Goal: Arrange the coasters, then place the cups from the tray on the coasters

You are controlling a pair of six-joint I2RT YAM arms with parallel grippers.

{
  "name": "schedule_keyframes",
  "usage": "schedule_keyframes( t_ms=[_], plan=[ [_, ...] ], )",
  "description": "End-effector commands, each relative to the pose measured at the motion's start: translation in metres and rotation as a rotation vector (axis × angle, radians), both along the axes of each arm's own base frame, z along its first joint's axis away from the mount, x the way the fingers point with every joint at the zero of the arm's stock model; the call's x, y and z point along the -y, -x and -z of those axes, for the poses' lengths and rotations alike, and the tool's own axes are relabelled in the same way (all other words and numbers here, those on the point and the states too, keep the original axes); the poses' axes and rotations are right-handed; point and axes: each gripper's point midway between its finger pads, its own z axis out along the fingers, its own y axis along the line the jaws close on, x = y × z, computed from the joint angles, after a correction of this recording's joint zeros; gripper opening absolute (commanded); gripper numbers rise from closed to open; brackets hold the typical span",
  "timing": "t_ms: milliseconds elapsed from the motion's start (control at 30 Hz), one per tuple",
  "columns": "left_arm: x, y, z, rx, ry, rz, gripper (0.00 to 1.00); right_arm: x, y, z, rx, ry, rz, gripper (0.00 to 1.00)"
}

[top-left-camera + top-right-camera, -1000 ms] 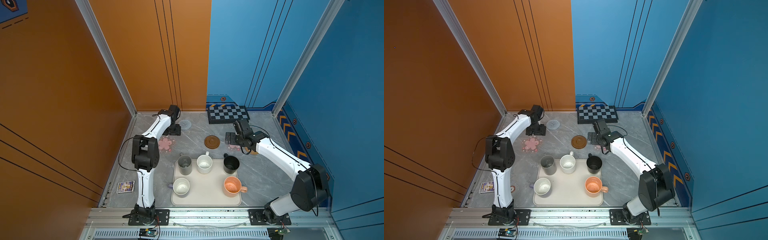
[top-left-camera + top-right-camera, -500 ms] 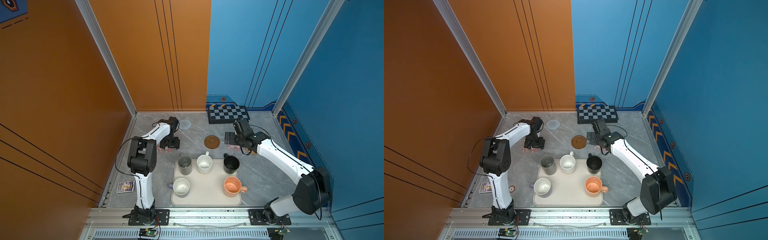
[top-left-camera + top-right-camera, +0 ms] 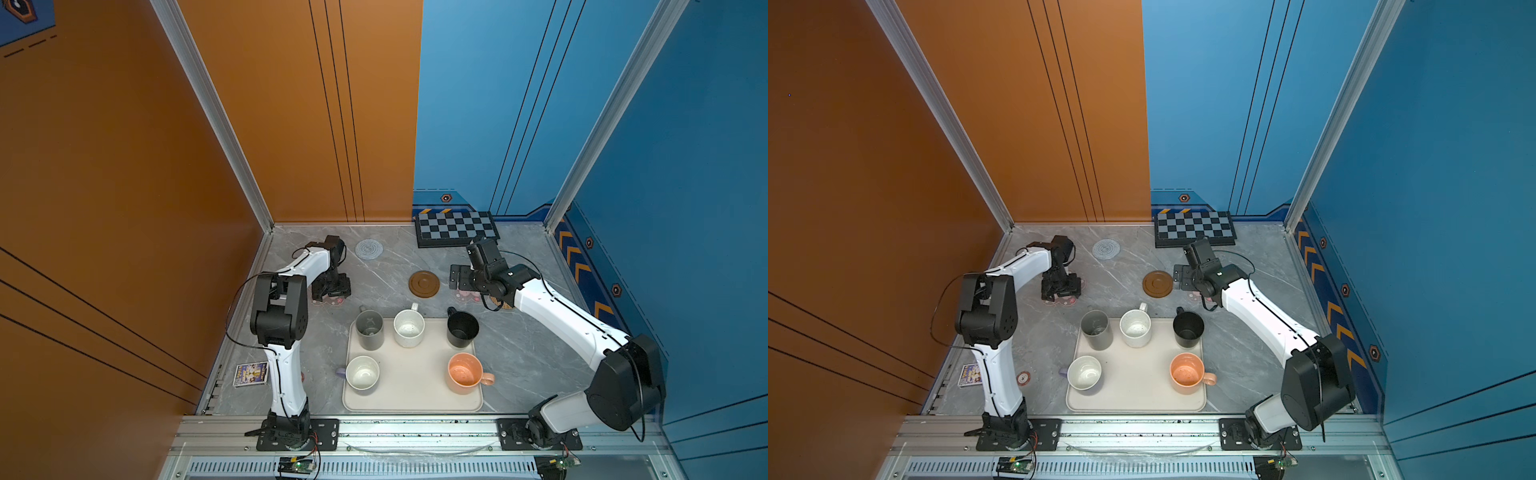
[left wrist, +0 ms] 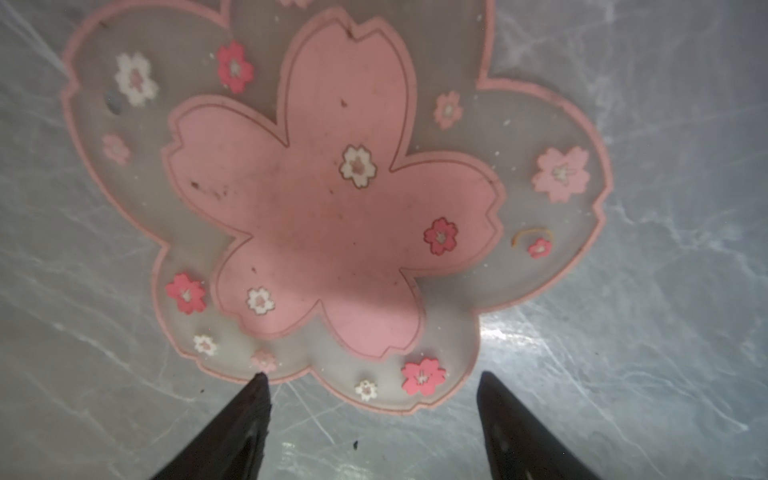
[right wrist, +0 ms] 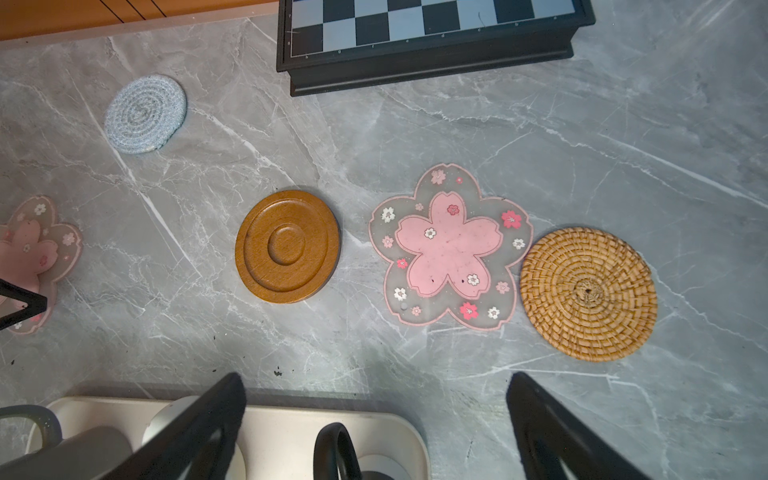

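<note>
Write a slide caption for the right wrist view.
Open right gripper facing wooden coaster, flower coaster and rattan coaster.

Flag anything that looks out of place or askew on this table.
The grey-blue knitted coaster sits alone toward the back wall, off the rough row formed by the brown disc, a pink flower coaster and the rattan coaster. Those last two look crowded edge to edge. All mugs stand upright; nothing spilled.

Bright, even overhead light; top views sharp. Left wrist view soft, fingers (image 4: 232,436) blurred, glare on tabletop (image 4: 507,336).
</note>
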Motion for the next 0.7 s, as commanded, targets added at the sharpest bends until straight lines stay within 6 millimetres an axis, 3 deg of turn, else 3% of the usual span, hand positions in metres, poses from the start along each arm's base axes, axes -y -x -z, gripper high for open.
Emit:
schedule_keyframes(
  t_ms=[0,233,667],
  plan=[
    [0.009,0.006,0.012,-0.036,0.032,-0.018,0.79,-0.001,-0.001,-0.001,0.012,-0.005,0.020,1.00],
    [0.023,0.013,0.003,-0.014,0.032,-0.024,0.78,0.001,0.000,0.000,0.013,0.003,0.021,1.00],
    [0.006,0.024,0.020,-0.063,0.013,-0.146,0.78,0.004,0.005,0.003,0.012,0.019,0.020,1.00]
  ],
)
